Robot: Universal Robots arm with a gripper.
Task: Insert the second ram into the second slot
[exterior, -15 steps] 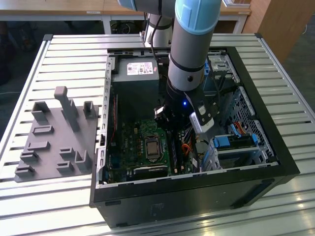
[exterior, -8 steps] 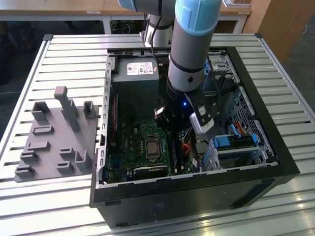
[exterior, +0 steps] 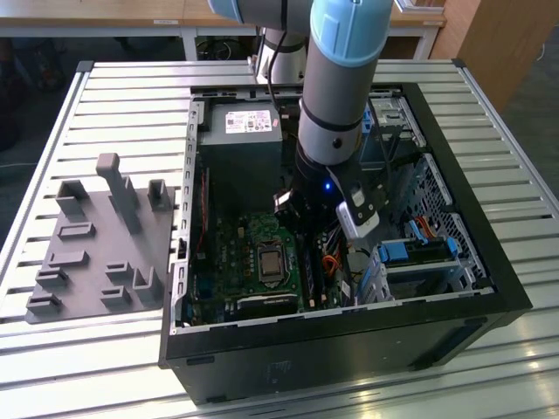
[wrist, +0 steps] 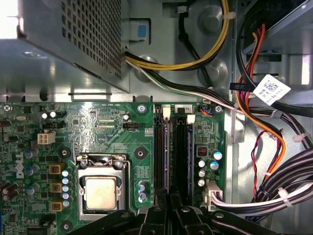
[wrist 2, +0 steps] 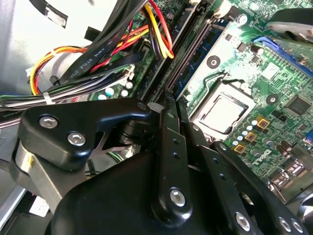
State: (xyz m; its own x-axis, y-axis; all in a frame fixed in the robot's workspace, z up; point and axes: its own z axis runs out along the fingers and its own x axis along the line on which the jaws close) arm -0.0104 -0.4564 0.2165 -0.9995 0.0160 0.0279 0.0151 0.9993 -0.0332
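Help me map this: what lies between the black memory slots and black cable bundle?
Small silver capacitors and a white plastic connector, in first wrist view.

pale-blue arm [exterior: 349,35]; black screwed jaws

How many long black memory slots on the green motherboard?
4, side by side: one slot next to the silver processor socket, three farther out. Black gripper hides one end of each.

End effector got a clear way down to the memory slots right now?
Likely yes. The end effector sits right over the memory slots; the cable bundle lies beside them, and nothing crosses them.
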